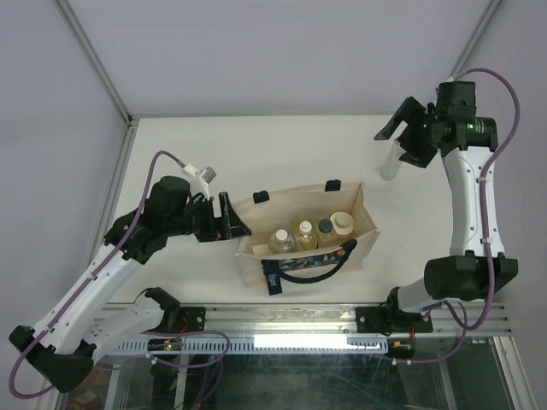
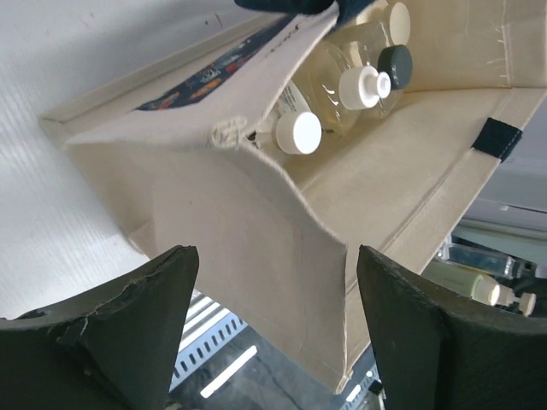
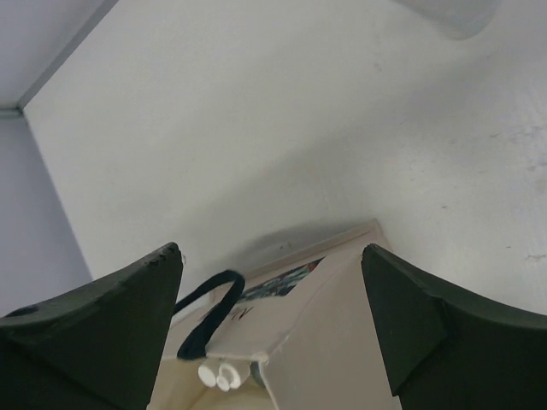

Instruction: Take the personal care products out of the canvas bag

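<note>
Left gripper [image 2: 273, 249] gapes wide and empty astride the soft end wall of the canvas bag [image 1: 291, 209], close to the front edge of the table [image 1: 214, 145]; a pinch there could fold the cloth and topple the four bottles [image 1: 304, 232] inside. Right gripper [image 1: 403, 141], spread and empty, hovers by the standing tube [image 1: 391, 162]. One careless swing knocks it over, though bare tabletop lies all around.
</note>
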`<state>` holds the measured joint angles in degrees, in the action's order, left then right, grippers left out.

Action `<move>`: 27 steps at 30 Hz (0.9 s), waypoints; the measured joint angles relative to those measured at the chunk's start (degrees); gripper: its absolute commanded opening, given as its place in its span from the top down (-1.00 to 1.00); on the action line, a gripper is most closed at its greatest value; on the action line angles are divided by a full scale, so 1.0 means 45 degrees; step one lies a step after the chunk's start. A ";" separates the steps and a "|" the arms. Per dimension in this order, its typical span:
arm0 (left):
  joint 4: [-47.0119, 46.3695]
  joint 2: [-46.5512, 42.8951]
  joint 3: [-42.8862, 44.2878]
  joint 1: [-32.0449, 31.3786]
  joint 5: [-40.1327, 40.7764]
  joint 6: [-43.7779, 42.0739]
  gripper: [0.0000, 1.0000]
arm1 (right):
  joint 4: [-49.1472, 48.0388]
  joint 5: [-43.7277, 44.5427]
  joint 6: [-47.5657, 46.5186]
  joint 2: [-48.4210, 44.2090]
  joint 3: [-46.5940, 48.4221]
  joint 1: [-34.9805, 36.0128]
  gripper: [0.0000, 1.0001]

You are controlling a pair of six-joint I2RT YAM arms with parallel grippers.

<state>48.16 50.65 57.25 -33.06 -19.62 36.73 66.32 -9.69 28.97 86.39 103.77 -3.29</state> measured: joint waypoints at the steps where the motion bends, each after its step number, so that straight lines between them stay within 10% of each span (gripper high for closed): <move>1: -0.0068 -0.0189 -0.0185 0.0000 -0.0058 0.0160 -0.55 | -0.0078 -0.0583 -0.0053 -0.0350 -0.0282 0.0068 -0.77; 17: -0.0918 -0.0967 -0.1855 -0.0083 -0.1282 0.1273 -0.48 | -0.1642 -0.2531 0.0204 -0.3075 -0.1802 0.8510 -0.54; 27: -0.1413 -0.1073 -0.2924 -0.0248 -0.2346 0.1263 -0.46 | -0.2992 -0.2433 0.0797 -0.4949 -0.7242 1.2347 -0.27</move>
<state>41.80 45.82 44.10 -34.17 -30.17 42.41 52.86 -20.64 32.56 64.12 71.18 52.27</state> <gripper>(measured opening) 0.731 0.691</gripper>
